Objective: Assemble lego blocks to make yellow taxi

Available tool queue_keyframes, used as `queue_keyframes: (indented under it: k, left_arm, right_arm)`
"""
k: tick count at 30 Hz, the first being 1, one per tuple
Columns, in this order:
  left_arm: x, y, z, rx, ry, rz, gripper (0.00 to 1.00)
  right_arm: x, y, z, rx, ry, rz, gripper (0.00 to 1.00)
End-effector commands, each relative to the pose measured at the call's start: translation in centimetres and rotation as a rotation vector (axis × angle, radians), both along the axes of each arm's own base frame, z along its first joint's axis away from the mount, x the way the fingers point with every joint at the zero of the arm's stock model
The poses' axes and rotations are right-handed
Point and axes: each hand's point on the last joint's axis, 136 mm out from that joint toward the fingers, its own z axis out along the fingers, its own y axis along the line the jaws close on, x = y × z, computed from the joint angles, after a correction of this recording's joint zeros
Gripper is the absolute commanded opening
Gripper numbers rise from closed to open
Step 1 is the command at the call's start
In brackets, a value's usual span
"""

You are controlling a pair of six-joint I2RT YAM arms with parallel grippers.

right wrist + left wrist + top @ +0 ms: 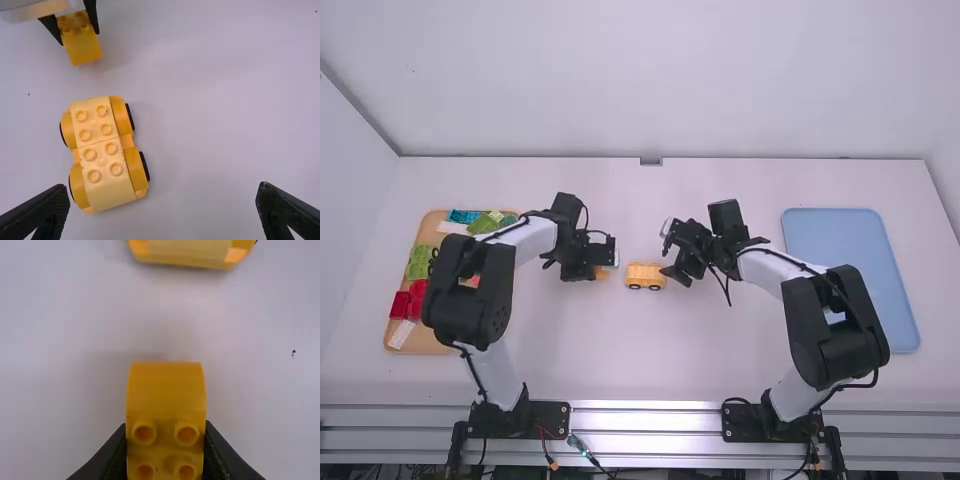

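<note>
- Closest to the left wrist camera, a yellow curved block [166,395] is filling the gap between that arm's fingers, its round studs [186,434] facing the lens and its smooth, rounded end pointing away from them.
- The left gripper [604,268] is clamping on this block, the black fingers pressing against its two opposite sides.
- That held block is sitting left of the wheeled yellow base [102,150] in the high view, near it but with white table showing between the two.
- The base itself is standing upright on the white table [645,360], between the two grippers, with its black wheels [144,166] lining both long sides and its pale yellow studded top facing up.
- The right gripper [667,252] is holding its fingers wide apart, just to the right of the base in the high view.
- Off to the left, a wooden tray [430,343] is carrying red blocks [400,305], green blocks [420,262], a blue piece [463,216] and white pieces [453,228]; the left arm is crossing over part of it.
- Off to the right, a blue tray [850,260] is lying on the table, the right arm partly covering its near left side.
</note>
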Motion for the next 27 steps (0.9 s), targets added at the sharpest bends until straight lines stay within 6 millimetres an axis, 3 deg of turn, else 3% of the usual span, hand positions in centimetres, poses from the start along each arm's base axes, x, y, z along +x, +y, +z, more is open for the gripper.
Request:
queue_keyframes:
  k: [1, 8, 11, 12, 14, 15, 23, 27]
  left_arm:
    - [0.2, 0.2, -0.2, 0.009, 0.019, 0.029, 0.07]
    - [-0.1, 0.2, -0.9, 0.015, 0.038, 0.022, 0.11]
    - [0.4, 0.2, -0.9, 0.002, 0.026, 0.043, 0.42]
    - [0.4, 0.2, -0.9, 0.002, 0.026, 0.045, 0.44]
    - [0.4, 0.1, -0.8, 0.001, 0.025, 0.043, 0.66]
    - [0.4, 0.0, -0.8, 0.001, 0.024, 0.039, 0.99]
    - [-1.1, 0.3, -0.6, 0.021, 0.100, 0.049, 0.99]
    - [-0.3, 0.3, 0.6, 0.015, 0.131, 0.178, 0.99]
  right_arm:
    - [-0.2, 0.2, 1.0, 0.022, -0.009, 0.006, 0.99]
    - [-0.5, 0.1, 0.8, 0.017, 0.007, 0.006, 0.99]
    - [-0.6, 0.2, 0.7, 0.015, 0.012, 0.008, 0.99]
    - [-0.6, 0.2, 0.7, 0.015, 0.012, 0.008, 0.99]
    - [-0.6, 0.1, 0.7, 0.015, 0.012, 0.007, 0.99]
    - [-0.6, 0.1, 0.7, 0.016, 0.012, 0.006, 0.99]
    - [-0.4, 0.2, 0.9, 0.019, 0.001, 0.008, 0.99]
    - [-0.3, 0.2, 0.9, 0.018, -0.001, 0.006, 0.99]
